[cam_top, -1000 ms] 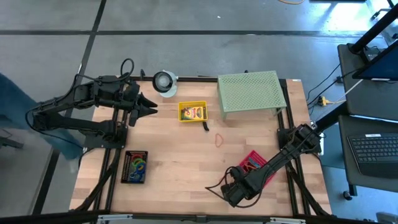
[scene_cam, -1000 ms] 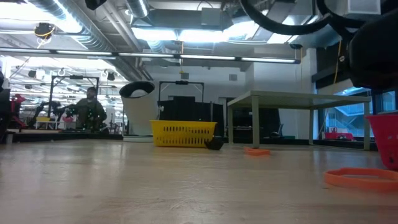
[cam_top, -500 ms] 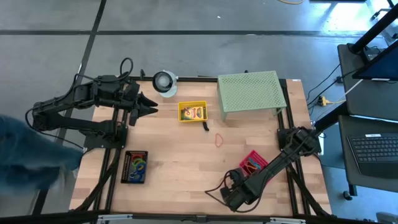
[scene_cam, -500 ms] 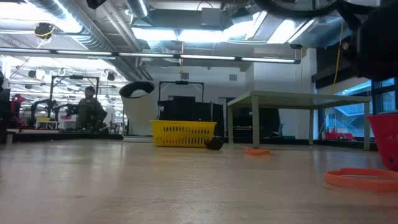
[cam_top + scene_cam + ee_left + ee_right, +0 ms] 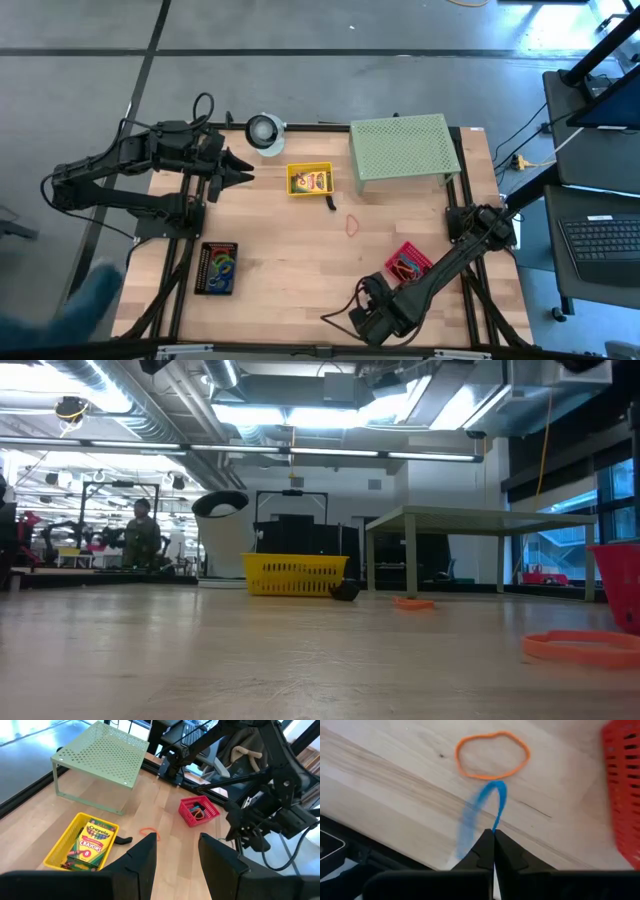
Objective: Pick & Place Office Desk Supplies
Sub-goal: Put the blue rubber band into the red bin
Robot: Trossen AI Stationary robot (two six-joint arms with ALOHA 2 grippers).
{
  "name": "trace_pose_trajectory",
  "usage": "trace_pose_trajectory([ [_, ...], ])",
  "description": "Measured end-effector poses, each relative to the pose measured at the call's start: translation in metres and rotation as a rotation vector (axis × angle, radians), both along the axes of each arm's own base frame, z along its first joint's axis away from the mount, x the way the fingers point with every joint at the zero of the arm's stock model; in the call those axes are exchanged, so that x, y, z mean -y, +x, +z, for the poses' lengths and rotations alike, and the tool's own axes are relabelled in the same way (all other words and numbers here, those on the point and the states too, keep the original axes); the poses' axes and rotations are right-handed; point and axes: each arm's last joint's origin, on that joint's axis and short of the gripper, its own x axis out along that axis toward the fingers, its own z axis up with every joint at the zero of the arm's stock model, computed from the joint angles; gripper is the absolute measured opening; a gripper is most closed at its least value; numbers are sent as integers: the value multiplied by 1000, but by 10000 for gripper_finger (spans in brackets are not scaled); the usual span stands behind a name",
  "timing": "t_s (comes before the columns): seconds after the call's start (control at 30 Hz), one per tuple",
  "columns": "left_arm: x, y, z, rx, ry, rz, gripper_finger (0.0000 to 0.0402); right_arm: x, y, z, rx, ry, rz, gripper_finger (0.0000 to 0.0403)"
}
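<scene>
crayon box [image 5: 91, 841] – flat in yellow bin | orange band [image 5: 492, 754] – flat on wood | blue band [image 5: 485, 812] – pinched, dangling

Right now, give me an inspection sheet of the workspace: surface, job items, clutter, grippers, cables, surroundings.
Surface: wooden table, bare in the middle.
Job's things: crayon box in the yellow basket; orange rubber band on the wood beside the red basket; blue rubber band; black tray of bands near the left arm's base; black clip by the yellow basket.
Clutter: green perforated stand; white desk lamp.
Grippers: right gripper at the near edge, shut on the blue rubber band; left gripper open, above the far-left area.
Cables: black loops on the left arm.
Surroundings: person far behind; laptop on a side bench.
</scene>
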Motion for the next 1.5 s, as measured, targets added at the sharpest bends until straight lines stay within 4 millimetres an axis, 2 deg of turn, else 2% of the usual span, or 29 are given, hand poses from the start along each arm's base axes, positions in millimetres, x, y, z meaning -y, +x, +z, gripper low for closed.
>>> trace_pose_trajectory([
  [0.27, 0, 0, 0, 0, -1, 0, 141, 15, -14, 31, -59, -108, 0, 0],
  [0.5, 0, 0, 0, 0, -3, 1, 141, 42, -41, 64, -101, -219, -40, 0],
  [0.67, 0, 0, 0, 0, -3, 1, 141, 65, -65, 72, -79, -207, -66, 0],
  [0.9, 0, 0, 0, 0, -3, 1, 141, 95, -99, 46, -50, -100, -81, 0],
  [1.0, 0, 0, 0, 0, -3, 1, 141, 102, -107, 30, -29, -69, -101, 0],
  [1.2, 0, 0, 0, 0, 3, 16, 141, 103, -108, 7, 1, 2, -90, 0],
  [1.37, -1, 0, 0, -1, 9, 33, 141, 104, -108, 7, 31, -32, -97, 6],
  [1.5, -1, 0, 0, -1, 9, 33, 141, 105, -110, 6, 0, -32, -106, 31],
])
